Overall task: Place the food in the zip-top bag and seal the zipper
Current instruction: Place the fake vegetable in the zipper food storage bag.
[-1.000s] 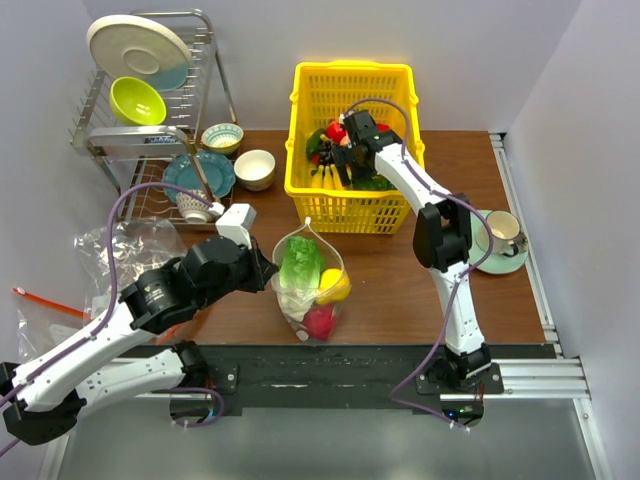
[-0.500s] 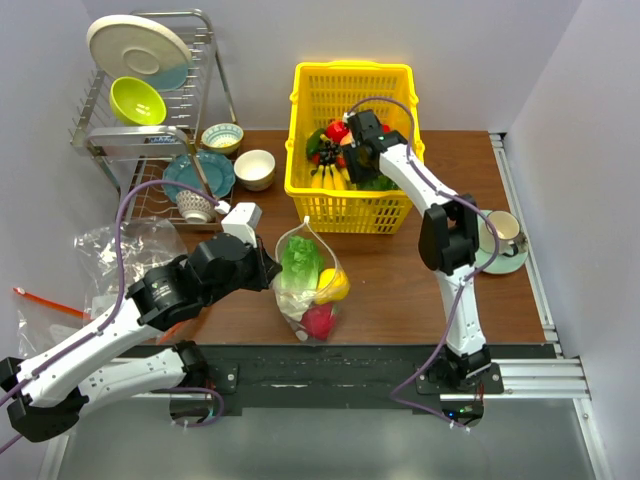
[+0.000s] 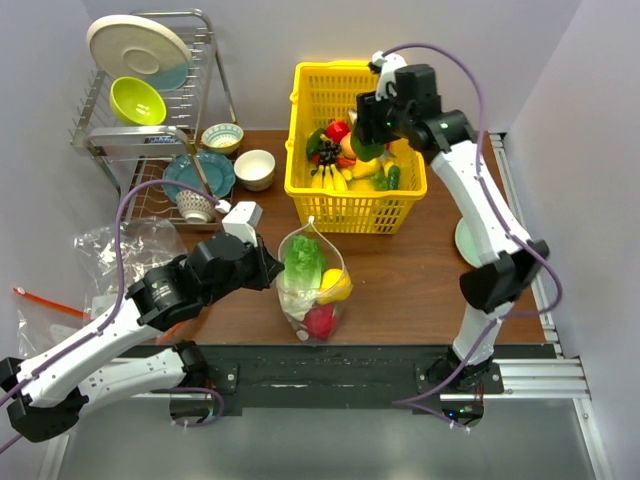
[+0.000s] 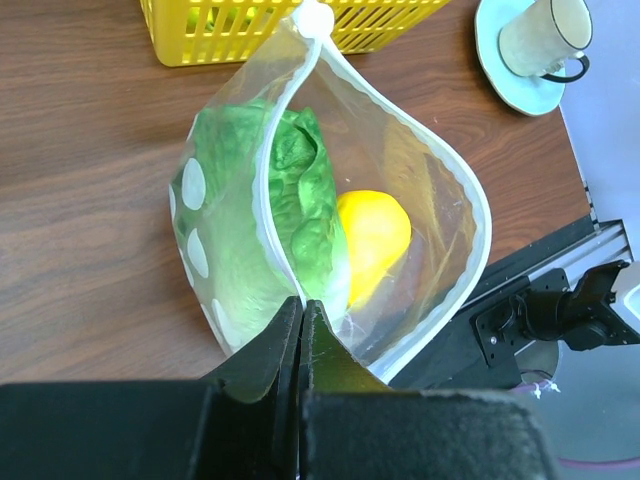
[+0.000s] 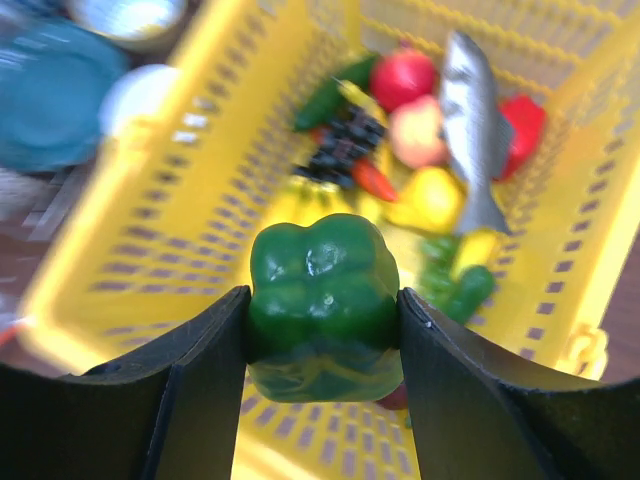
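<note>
The left fingers (image 4: 272, 358) are pinching the near rim of the zip-top bag (image 4: 440, 200), standing open on the surface (image 4: 90, 250) with lettuce (image 4: 300, 190) inside. Farther, the right fingers (image 5: 200, 370) are gripping a green pepper (image 5: 322, 300) over the yellow basket (image 5: 150, 230).

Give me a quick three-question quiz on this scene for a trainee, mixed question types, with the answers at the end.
1. True or false: the right gripper holds a green pepper above the yellow basket.
2. What is the left gripper shut on? A) the mouth edge of the zip-top bag; B) a saucer; C) a bowl.
3. Fill in: inside the bag, the yellow piece lies beside the green ____.
Key: 1 true; 2 A; 3 lettuce.
</note>
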